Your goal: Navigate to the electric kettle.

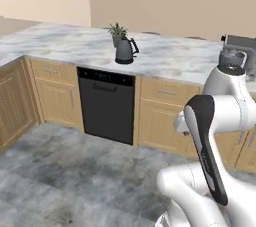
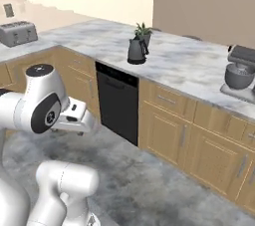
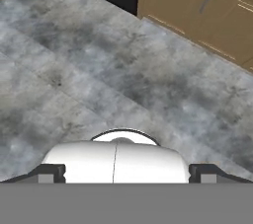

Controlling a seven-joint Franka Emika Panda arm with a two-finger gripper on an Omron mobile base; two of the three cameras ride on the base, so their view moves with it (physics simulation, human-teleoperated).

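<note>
The electric kettle is small, dark grey and tapered, with a black looped handle and a round black base. It stands on the marble counter near its front edge, above the black dishwasher. My arm is folded close to the base, well short of the counter, with the hand pointing down at the grey floor. In the hand view my gripper is open, its two dark fingertips set wide apart with nothing between them.
A grey pot with a green spiky plant stands just behind the kettle. A stand mixer sits further right on the counter, a toaster on the left counter. Wooden cabinets line the counter; grey floor lies between.
</note>
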